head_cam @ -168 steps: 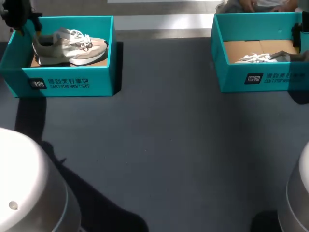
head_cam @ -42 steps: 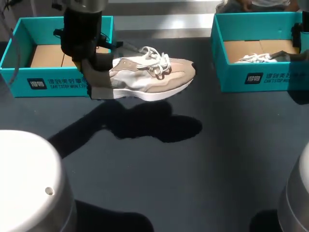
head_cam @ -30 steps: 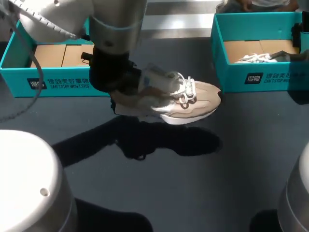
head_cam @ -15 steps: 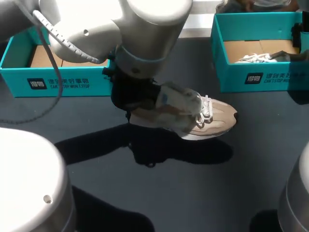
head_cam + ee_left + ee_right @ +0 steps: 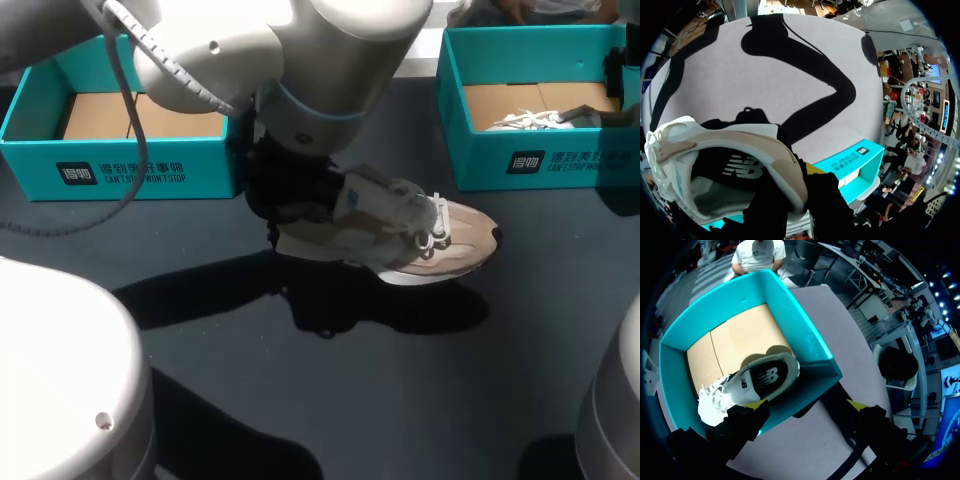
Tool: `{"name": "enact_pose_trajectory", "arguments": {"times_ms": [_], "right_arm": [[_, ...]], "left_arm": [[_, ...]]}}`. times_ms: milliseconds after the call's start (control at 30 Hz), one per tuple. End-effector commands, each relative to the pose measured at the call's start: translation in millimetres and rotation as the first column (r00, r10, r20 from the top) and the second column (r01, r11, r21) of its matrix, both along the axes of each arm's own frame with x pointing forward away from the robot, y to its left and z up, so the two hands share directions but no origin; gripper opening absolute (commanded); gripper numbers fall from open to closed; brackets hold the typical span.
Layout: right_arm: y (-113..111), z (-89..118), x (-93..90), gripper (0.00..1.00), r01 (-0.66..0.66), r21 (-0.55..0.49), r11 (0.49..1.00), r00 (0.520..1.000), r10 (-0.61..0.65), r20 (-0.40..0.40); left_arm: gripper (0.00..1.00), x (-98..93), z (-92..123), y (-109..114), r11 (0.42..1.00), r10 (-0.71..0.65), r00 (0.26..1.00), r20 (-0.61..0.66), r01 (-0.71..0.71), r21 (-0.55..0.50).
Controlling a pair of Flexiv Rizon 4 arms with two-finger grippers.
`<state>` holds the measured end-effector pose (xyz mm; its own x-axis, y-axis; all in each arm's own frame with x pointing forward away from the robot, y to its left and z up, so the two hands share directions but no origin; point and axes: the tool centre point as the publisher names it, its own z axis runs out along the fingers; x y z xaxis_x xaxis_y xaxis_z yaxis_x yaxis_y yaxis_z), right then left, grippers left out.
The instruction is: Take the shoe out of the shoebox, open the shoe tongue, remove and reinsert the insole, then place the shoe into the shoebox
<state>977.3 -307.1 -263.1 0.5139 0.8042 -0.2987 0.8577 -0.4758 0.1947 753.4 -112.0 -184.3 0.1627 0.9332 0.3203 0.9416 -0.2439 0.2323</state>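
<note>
Left end effector point(image 5: 799, 176) grips the shoe point(image 5: 430, 245) by its heel over the desk point(image 5: 400, 400); right end effector point(image 5: 807, 404) gapes wide

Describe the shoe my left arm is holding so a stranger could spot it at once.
On the dark table, look between two teal boxes: the left shoebox is empty, the right shoebox holds a second shoe. The shoe is beige and white with white laces, gripped at its heel by the left gripper. It alone is outside a box, above the table's middle.
</note>
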Motion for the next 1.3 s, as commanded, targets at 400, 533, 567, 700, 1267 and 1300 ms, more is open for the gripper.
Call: {"name": "enact_pose_trajectory", "arguments": {"times_ms": [400, 533, 567, 700, 1267, 1300], "right_arm": [[0, 0, -0.1, 1.0, 0.0, 0.001, 1.0, 1.0, 0.0, 0.001], [0, 0, -0.1, 1.0, 0.0, 0.001, 1.0, 1.0, 0.0, 0.001], [0, 0, -0.1, 1.0, 0.0, 0.001, 1.0, 1.0, 0.0, 0.001], [0, 0, -0.1, 1.0, 0.0, 0.001, 1.0, 1.0, 0.0, 0.001], [0, 0, -0.1, 1.0, 0.0, 0.001, 1.0, 1.0, 0.0, 0.001], [0, 0, -0.1, 1.0, 0.0, 0.001, 1.0, 1.0, 0.0, 0.001]], "left_arm": [[0.0, -8.1, -56, -1, 1.0, 0.023, 0.998, -0.06, -0.022, 0.006], [0.0, -7.3, -80, -2, 0.999, 0.02, 0.996, -0.088, -0.017, 0.028], [0.0, -7.9, -86, -1, 0.999, 0.016, 0.996, -0.088, -0.014, 0.029], [0.0, -10.2, -107, 1, 0.998, -0.007, 0.994, -0.107, 0.014, 0.063], [0.0, -5.6, -179, 1, 0.994, 0.046, 0.987, -0.156, -0.03, 0.101], [0.0, -5.4, -182, 2, 0.994, 0.048, 0.987, -0.154, -0.032, 0.104]]}}
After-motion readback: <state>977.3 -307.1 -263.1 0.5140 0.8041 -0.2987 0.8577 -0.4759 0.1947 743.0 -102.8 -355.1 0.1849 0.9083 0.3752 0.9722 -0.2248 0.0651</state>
